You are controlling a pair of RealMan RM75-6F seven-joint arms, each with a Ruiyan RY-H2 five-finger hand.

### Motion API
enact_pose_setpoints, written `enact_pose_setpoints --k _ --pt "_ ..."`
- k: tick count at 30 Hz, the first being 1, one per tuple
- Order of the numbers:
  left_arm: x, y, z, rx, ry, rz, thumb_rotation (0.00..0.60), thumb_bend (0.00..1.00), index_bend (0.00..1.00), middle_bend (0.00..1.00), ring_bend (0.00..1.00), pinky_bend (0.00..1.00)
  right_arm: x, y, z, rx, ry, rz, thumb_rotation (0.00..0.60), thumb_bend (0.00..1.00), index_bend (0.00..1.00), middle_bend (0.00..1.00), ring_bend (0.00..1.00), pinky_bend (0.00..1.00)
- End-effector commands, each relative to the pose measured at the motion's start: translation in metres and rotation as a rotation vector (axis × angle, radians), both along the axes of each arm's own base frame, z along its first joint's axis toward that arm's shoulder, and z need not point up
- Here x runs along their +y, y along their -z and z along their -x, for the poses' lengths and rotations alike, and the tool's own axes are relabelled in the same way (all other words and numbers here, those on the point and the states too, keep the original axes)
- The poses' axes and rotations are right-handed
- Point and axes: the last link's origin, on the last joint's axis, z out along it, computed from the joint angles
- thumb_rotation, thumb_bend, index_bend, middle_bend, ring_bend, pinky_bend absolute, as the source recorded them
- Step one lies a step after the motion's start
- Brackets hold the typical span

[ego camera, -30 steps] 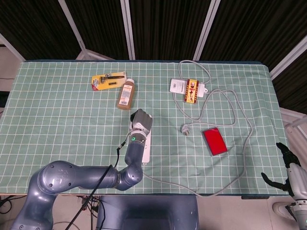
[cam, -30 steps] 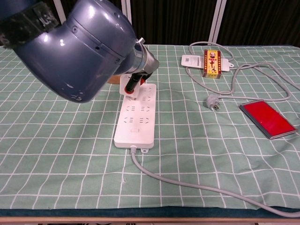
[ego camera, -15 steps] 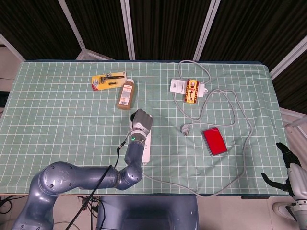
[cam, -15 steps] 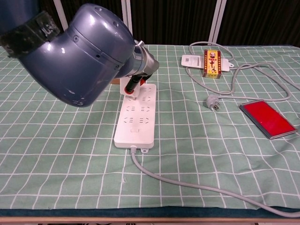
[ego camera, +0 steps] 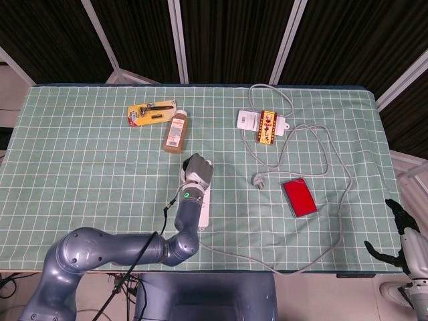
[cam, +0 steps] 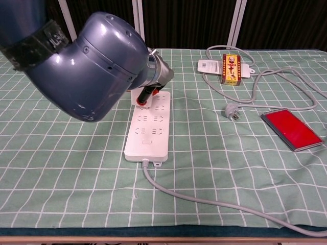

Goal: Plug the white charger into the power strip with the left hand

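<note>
The white power strip [cam: 149, 133] lies lengthwise in the middle of the green checked cloth, also seen in the head view [ego camera: 203, 214]. My left hand [ego camera: 198, 168] sits over the strip's far end, mostly hidden by my own forearm in the chest view. Beneath it a dark finger with a red pad [cam: 145, 96] presses against the white charger [cam: 136, 95], which the hand holds at the strip's farthest sockets. Whether its prongs are in a socket is hidden. My right hand [ego camera: 406, 235] hangs off the table's right front corner, fingers apart and holding nothing.
A brown bottle [ego camera: 176, 132] and a yellow tool pack [ego camera: 152, 113] lie beyond the strip. To the right are a white pack [ego camera: 248, 120], a red-yellow box [ego camera: 267, 126], a loose grey plug [ego camera: 257, 180], a red pad [ego camera: 299, 197] and a looping grey cable [ego camera: 344, 200].
My left arm has shifted slightly down, the hand staying over the strip's far end with the charger. The right hand has not moved.
</note>
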Motion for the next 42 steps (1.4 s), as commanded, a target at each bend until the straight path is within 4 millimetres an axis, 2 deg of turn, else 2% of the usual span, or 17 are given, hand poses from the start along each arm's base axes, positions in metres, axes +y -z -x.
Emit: enact_pose_setpoints --k 1,16,17,19,21,24,27,30,32,36,42 --pt "-0.001 0.002 0.0 0.006 0.004 0.004 0.6 0.82 0.71 0.83 0.93 0.99 0.0 0.0 0.0 -0.001 0.0 0.001 0.6 0.34 0.0 0.0 0.0 0.0" --pt "-0.007 0.01 -0.001 0.01 0.026 0.014 0.6 0.81 0.71 0.83 0.93 0.99 0.0 0.0 0.0 -0.003 0.001 0.003 0.6 0.34 0.0 0.0 0.0 0.0" --pt "-0.007 0.01 -0.001 0.009 0.031 0.012 0.6 0.79 0.7 0.83 0.93 0.99 0.0 0.0 0.0 -0.003 0.001 0.003 0.6 0.34 0.0 0.0 0.0 0.0" --pt "-0.005 0.007 -0.001 0.006 0.04 0.003 0.6 0.68 0.66 0.79 0.93 0.99 0.0 -0.001 0.0 -0.003 0.001 0.003 0.6 0.34 0.0 0.0 0.0 0.0" --pt "-0.004 0.006 -0.001 0.006 0.045 -0.002 0.6 0.5 0.57 0.71 0.93 0.99 0.0 0.0 0.0 -0.004 0.001 0.002 0.6 0.34 0.0 0.0 0.0 0.0" --pt "-0.002 0.002 0.0 0.009 0.051 -0.011 0.6 0.33 0.42 0.57 0.93 0.99 0.0 0.0 0.0 -0.004 0.001 0.002 0.6 0.34 0.0 0.0 0.0 0.0" --pt "-0.001 0.0 0.0 0.004 0.058 -0.016 0.6 0.18 0.27 0.43 0.93 0.99 0.0 0.0 0.0 -0.003 0.001 0.002 0.6 0.34 0.0 0.0 0.0 0.0" --pt "0.0 -0.002 0.0 -0.003 0.064 -0.022 0.6 0.07 0.18 0.34 0.92 0.98 0.001 0.0 0.0 -0.003 0.002 0.004 0.6 0.34 0.0 0.0 0.0 0.0" --pt "0.0 -0.003 0.0 -0.007 0.066 -0.023 0.6 0.02 0.14 0.29 0.92 0.98 0.001 0.0 0.0 -0.003 0.002 0.004 0.6 0.34 0.0 0.0 0.0 0.0" --pt "0.001 -0.005 0.001 -0.021 0.068 -0.022 0.6 0.0 0.1 0.23 0.92 0.97 0.001 0.0 0.0 -0.003 0.002 0.004 0.6 0.34 0.0 0.0 0.0 0.0" --pt "0.004 -0.012 0.004 -0.052 0.06 -0.034 0.6 0.0 0.11 0.22 0.92 0.97 0.001 -0.001 0.0 -0.001 0.002 0.006 0.6 0.34 0.0 0.0 0.0 0.0"
